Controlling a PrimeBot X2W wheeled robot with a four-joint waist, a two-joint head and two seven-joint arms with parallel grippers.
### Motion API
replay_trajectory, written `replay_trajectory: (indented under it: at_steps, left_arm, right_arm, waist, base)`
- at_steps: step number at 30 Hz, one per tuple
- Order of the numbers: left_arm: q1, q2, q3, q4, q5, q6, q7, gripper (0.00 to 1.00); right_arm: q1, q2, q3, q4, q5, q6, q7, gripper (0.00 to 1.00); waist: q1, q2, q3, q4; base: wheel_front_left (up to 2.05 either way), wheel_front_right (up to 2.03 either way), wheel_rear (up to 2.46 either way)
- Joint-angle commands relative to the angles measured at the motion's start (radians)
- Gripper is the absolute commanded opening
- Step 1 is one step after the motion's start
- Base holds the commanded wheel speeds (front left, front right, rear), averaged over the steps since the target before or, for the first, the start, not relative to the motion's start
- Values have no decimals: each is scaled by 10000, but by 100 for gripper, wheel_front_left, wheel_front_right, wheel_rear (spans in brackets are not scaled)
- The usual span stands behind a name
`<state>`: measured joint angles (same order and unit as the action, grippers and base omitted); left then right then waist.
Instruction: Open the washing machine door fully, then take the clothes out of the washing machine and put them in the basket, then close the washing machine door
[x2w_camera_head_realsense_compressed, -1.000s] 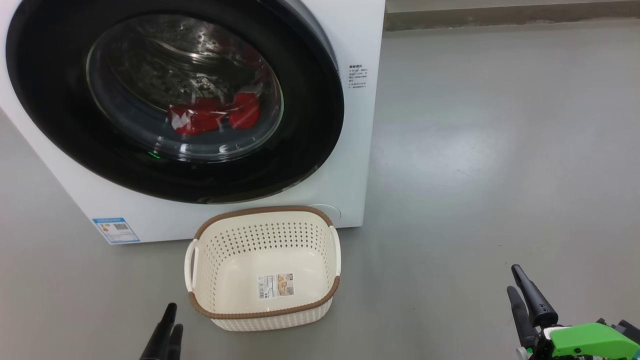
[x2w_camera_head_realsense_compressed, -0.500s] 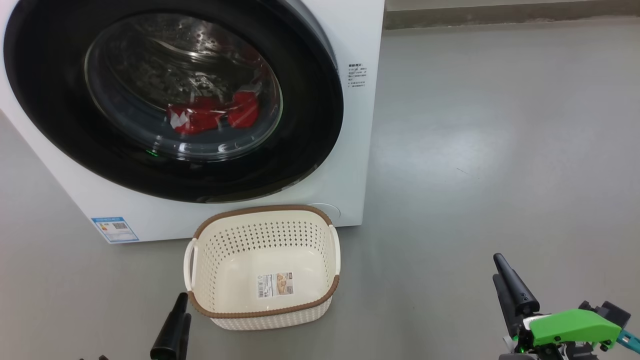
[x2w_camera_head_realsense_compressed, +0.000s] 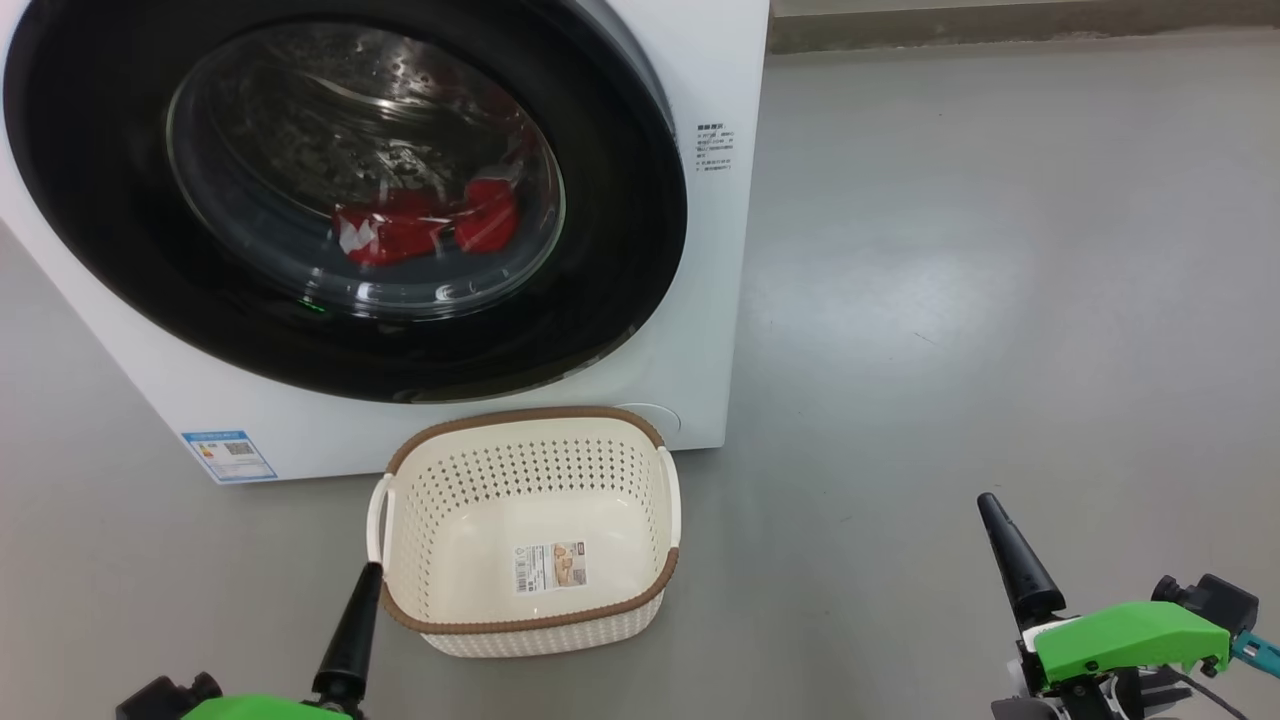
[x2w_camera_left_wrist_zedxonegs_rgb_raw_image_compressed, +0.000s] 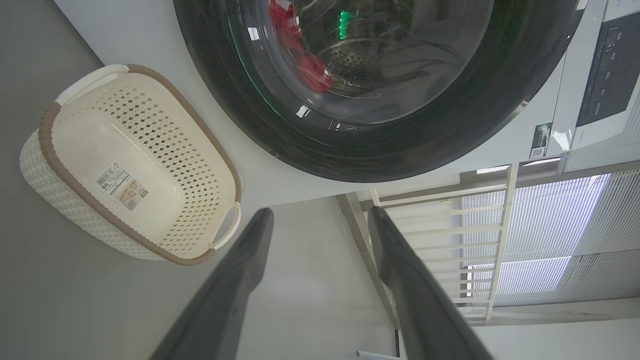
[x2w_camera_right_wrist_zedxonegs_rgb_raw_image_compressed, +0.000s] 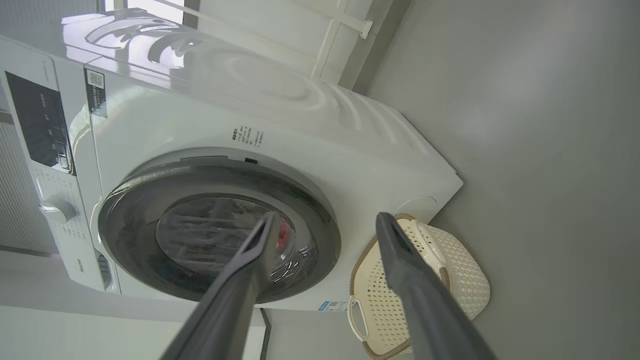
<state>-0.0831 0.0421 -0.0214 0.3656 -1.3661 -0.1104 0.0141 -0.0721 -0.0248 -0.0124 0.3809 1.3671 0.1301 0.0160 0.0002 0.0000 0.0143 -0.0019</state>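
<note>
— Where do things stand?

— The washing machine door (x2w_camera_head_realsense_compressed: 610, 200) lies flat against the front of the washing machine (x2w_camera_head_realsense_compressed: 720, 300). It looks shut, though I cannot tell whether it is latched. The clothes (x2w_camera_head_realsense_compressed: 425, 225) lie low in the drum (x2w_camera_head_realsense_compressed: 330, 110), behind the glass. The basket (x2w_camera_head_realsense_compressed: 530, 417) stands empty on the floor (x2w_camera_head_realsense_compressed: 1000, 300), just in front of the machine and below the door.

— And the arms?

— The left gripper (x2w_camera_left_wrist_zedxonegs_rgb_raw_image_compressed: 320, 212) hangs low beside the basket's near left corner, jaws spread apart on nothing. The right gripper (x2w_camera_right_wrist_zedxonegs_rgb_raw_image_compressed: 326, 216) is well off to the right over bare floor, also spread and empty.

— So the door comes first. How will it handle?

— Stiff and fairly heavy, I'd say, swinging on a hinge. The glossy black rim looks slippery, and the glass bulge gives no purchase. The right wrist view shows a grey recess (x2w_camera_right_wrist_zedxonegs_rgb_raw_image_compressed: 202, 159) at the rim's edge, near the small printed label (x2w_camera_right_wrist_zedxonegs_rgb_raw_image_compressed: 245, 136). That is likely the handle, so hook in there and pull outward.

— The clothes?

— Thin, soft, light. They will probably sag and trail, so pinch a bunched fold rather than an edge, and lift clear of the drum's mouth before crossing to the basket.
</note>
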Motion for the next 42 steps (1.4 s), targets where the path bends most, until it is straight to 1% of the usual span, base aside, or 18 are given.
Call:
replay_trajectory:
  at_steps: [1,12,18,19,24,32,42]
  left_arm:
    - [-546,145,57,-251,363,65,-111,100]
    - [-801,173,-109,-238,2067,248,-437,100]
    - [-915,194,-149,-288,3040,390,-615,100]
    - [-915,194,-149,-288,3040,390,-615,100]
    - [-992,184,-182,-313,3764,471,-762,100]
    - [-1201,200,-295,-202,4861,506,-998,100]
    - [-1592,182,-336,-93,6044,507,-1294,100]
  right_arm:
    - [-654,-66,132,-206,-381,2,-148,100]
    - [-884,-43,144,-206,-2451,2,-472,100]
    - [-1001,-57,343,-236,-3201,3,-648,100]
    - [-1001,-57,343,-236,-3201,3,-648,100]
    - [-1124,-70,545,-167,-3697,3,-795,100]
    - [-1465,-92,857,99,-4602,3,-1029,100]
    - [-1840,-119,1022,52,-5690,4,-1323,100]
  waist:
    - [-1,0,-2,-2]
    - [-1,0,-28,-32]
    - [-1,0,-48,-70]
    - [-1,0,-48,-70]
    - [-1,0,-52,-91]
    - [-1,0,18,-98]
    - [-1,0,161,-71]
  base:
    - [0,0,0]
    - [0,0,0]
    - [0,0,0]
    - [0,0,0]
    - [0,0,0]
    - [0,0,0]
    - [0,0,0]
